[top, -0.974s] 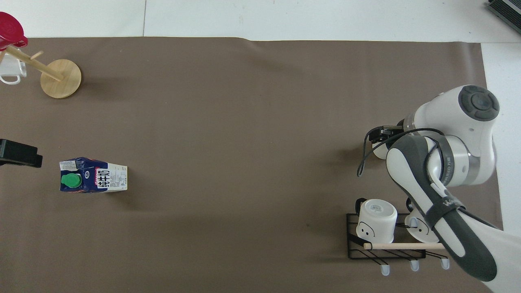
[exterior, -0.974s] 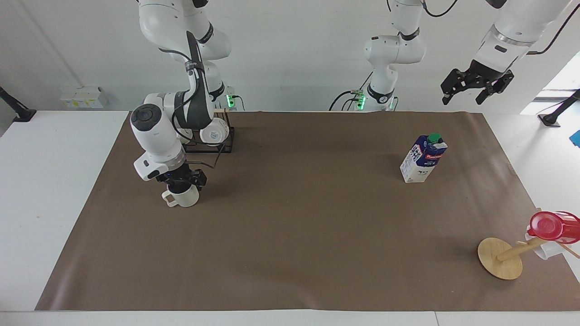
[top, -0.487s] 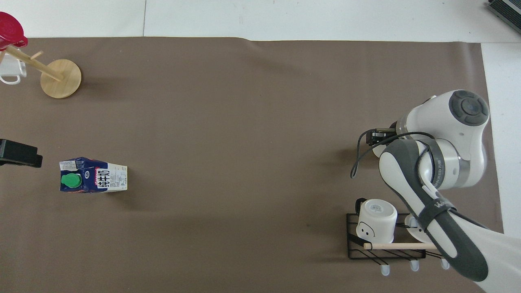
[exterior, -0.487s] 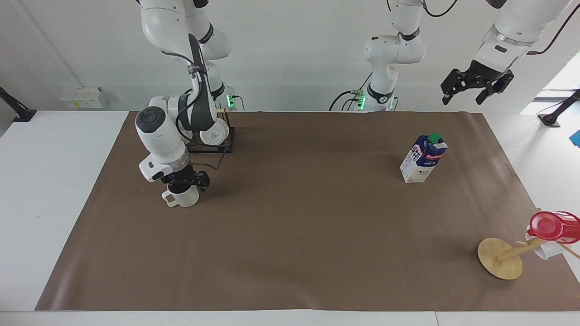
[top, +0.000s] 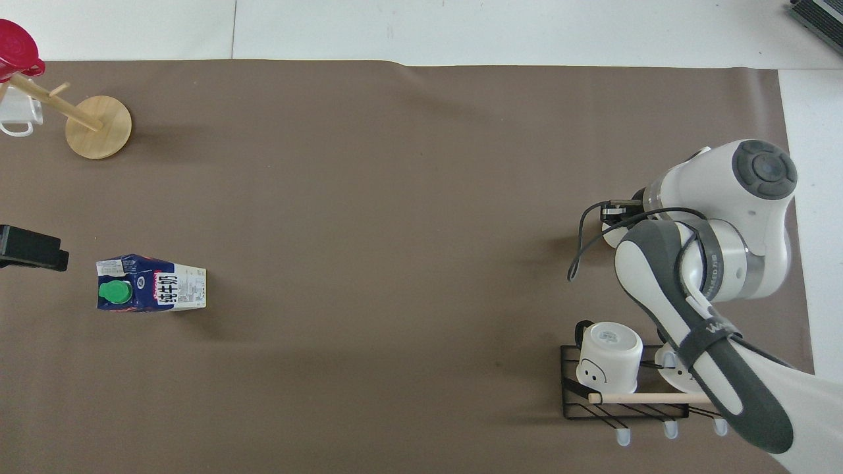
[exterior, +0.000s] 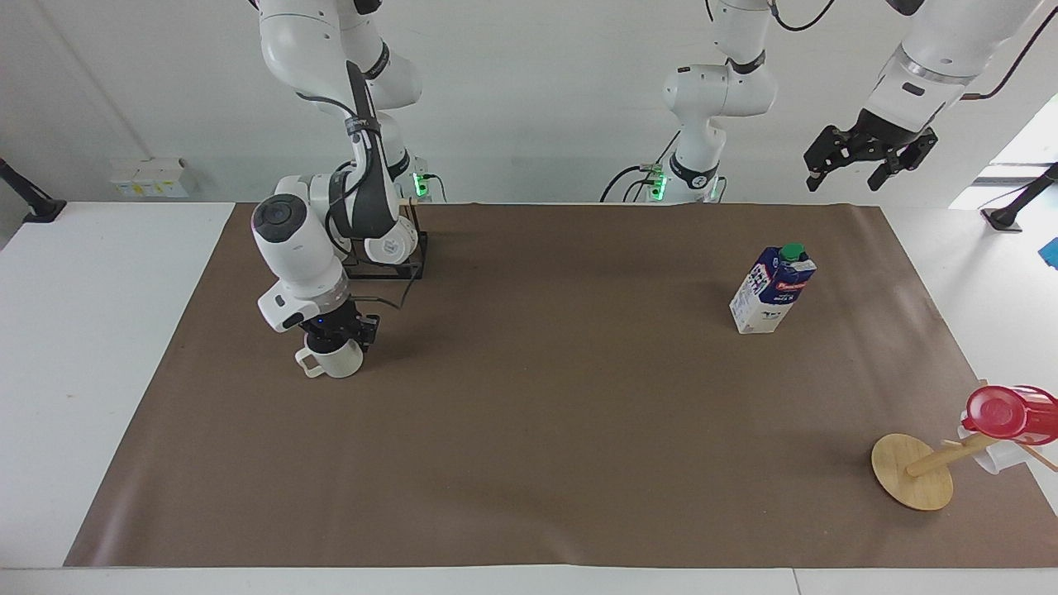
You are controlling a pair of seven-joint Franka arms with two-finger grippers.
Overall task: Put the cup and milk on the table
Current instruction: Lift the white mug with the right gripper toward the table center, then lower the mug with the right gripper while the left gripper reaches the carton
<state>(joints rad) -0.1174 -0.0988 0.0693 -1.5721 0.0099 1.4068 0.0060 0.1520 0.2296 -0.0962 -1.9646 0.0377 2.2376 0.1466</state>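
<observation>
Over the cup [exterior: 337,361], the bent right arm's pincer [exterior: 337,332] points down, grip unreadable.

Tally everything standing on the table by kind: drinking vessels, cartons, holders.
Cups and mugs: 5 (cream cup, two white mugs on the rack, red cup and pale mug on the stand)
Milk carton: 1
Holders: 2 (black rack, wooden stand)
Total: 8

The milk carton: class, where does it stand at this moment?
The milk carton stands upright on the brown mat toward the left arm's end of the table, nearer to the robots than the wooden mug stand.
</observation>
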